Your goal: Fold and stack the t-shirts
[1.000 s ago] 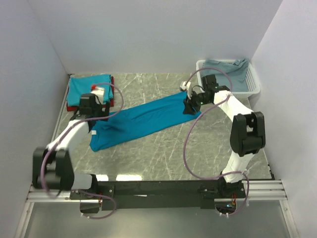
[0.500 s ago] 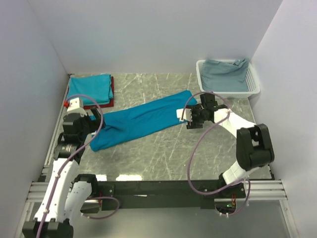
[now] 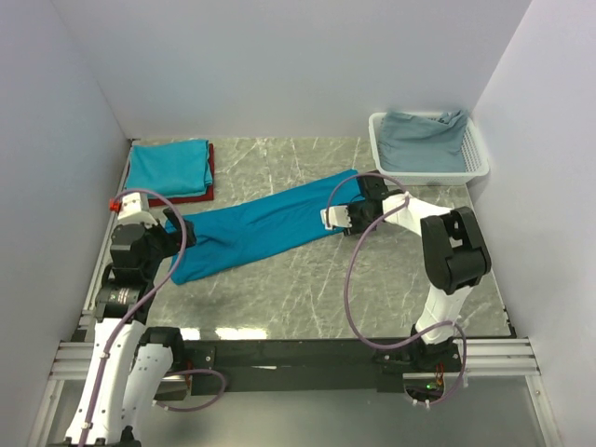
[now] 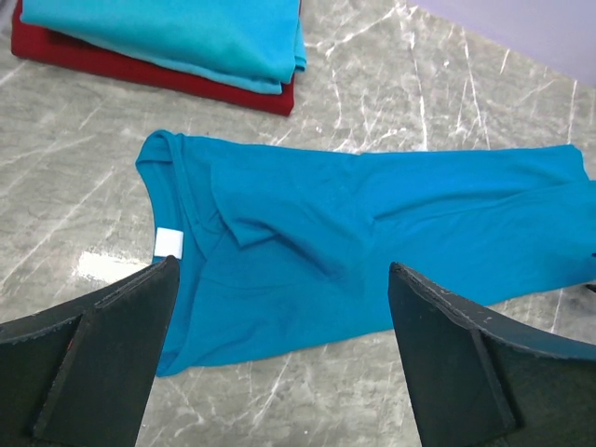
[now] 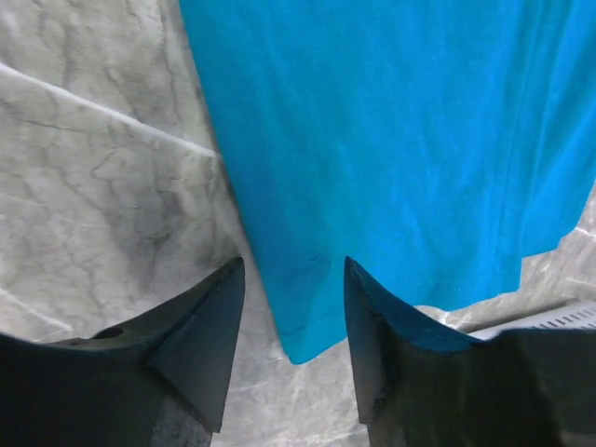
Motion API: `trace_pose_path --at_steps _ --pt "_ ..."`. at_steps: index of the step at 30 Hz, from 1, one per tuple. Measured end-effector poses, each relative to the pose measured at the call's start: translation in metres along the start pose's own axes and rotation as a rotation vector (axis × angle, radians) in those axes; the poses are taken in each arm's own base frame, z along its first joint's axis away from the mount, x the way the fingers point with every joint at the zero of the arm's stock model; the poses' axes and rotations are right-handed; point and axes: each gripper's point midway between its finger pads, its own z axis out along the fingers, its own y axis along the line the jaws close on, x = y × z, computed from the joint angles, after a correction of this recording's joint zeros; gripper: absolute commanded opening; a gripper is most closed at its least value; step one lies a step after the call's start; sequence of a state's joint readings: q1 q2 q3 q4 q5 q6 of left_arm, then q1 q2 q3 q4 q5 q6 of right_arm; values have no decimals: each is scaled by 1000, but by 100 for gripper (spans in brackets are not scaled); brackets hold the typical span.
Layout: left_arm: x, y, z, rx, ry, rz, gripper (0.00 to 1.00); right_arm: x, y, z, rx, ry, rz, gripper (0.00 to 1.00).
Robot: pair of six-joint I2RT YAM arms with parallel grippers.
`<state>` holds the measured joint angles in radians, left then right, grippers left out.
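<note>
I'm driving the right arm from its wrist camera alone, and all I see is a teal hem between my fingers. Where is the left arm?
Observer: The left gripper is wide open at the collar end of the same teal shirt, holding nothing.
Operator: Is any stack started?
Observer: Yes, a folded teal shirt lies on a folded dark red shirt in the far left corner.
Operator: More laundry anywhere?
Observer: A white basket at the far right holds grey-blue cloth.
</note>
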<state>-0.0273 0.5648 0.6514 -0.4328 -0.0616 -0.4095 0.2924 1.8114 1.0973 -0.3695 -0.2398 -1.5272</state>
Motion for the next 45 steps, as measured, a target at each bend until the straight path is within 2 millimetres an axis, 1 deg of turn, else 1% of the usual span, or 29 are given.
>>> trace_pose_path --at_steps 1,3,4,6,7,11,12,13,20,23,28,33,34,35,36,37,38,41,44,45 --pt "-1 0 -1 1 -4 0 99 1 -1 1 -6 8 -2 48" --pt "-3 0 -2 2 -15 -1 100 1 -3 4 -13 20 -10 43" --pt "-4 0 -3 2 -20 -1 100 2 -5 5 -14 27 -12 37" --pt "-5 -1 -4 4 -26 -1 99 4 -7 5 -23 43 -15 31" --pt "-5 -1 -5 4 -27 -2 99 4 -9 5 -24 50 -18 21" --pt "-6 -1 -5 5 -29 -1 99 1 -11 5 -42 63 -29 11" --pt "-6 -1 -5 6 -32 -2 99 0 -10 6 -49 65 -32 7" --pt "-6 -1 -6 7 -34 -2 99 -1 -9 6 -55 65 -34 1" --pt "-9 -2 -8 13 -45 -2 99 -1 9 5 -106 67 -35 0" --pt "-8 -2 -8 16 -44 -2 99 -2 32 -5 -123 57 -39 0" --pt "-6 -5 -8 34 -35 -1 99 -4 98 -39 -175 33 -27 0" --pt "-5 -9 -8 56 -28 0 99 -7 167 -81 -186 12 -22 0" --pt "-4 -10 -7 62 -24 1 99 -8 181 -88 -188 6 -19 1" --pt "-3 -12 -7 71 -20 2 100 -11 192 -95 -184 -7 -17 8" --pt "-2 -13 -7 78 -14 3 100 -14 201 -102 -178 -21 -1 27" --pt "-2 -14 -7 84 -12 3 99 -17 206 -106 -171 -32 19 39" --pt "-1 -16 -6 93 -8 3 100 -21 208 -111 -159 -51 41 45" --pt "1 -18 -5 108 2 4 100 -38 202 -119 -130 -128 131 52" --pt "1 -20 -6 118 4 4 99 -65 175 -128 -118 -237 251 53" --pt "1 -21 -6 122 3 2 99 -77 161 -129 -121 -275 295 53"
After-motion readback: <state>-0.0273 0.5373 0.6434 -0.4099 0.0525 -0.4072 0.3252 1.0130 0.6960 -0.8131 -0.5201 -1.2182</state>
